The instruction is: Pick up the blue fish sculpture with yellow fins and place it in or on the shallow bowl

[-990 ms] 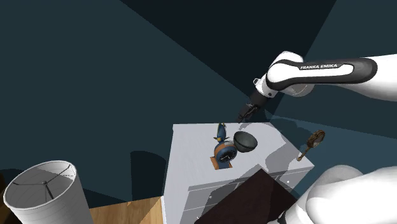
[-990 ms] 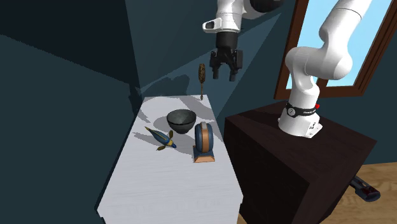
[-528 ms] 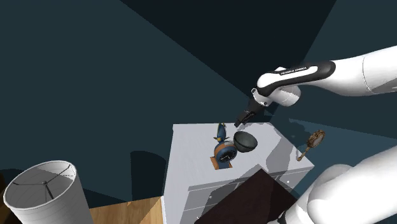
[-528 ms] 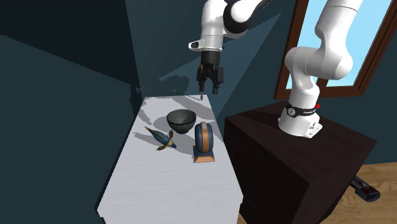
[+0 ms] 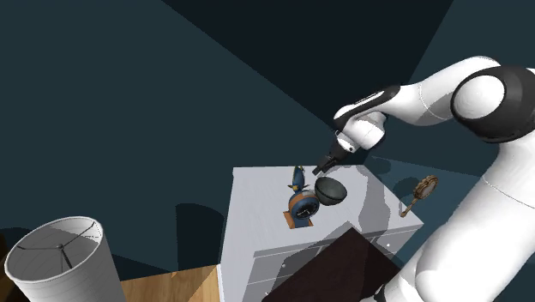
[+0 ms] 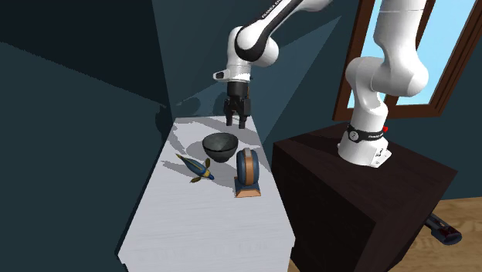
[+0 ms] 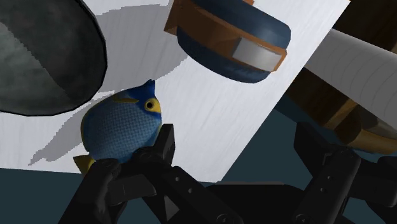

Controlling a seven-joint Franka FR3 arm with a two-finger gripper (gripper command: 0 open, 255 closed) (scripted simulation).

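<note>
Hand (image 6: 236, 123) open wide, hanging near bowl (image 6: 220, 147), apart from fish (image 6: 195, 166)

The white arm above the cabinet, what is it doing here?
A white Franka arm holds its black gripper open and empty above the white cabinet top, near the dark bowl. The blue fish sculpture lies on the top beside the bowl, not yet picked up. A blue round object stands nearby.

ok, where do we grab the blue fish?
Mid-body, from above, gripper fingers across the narrow width. The fish lies flat on the white top, long and slim, both sides free; its yellow fins stick out near one end, so avoid those.
</note>
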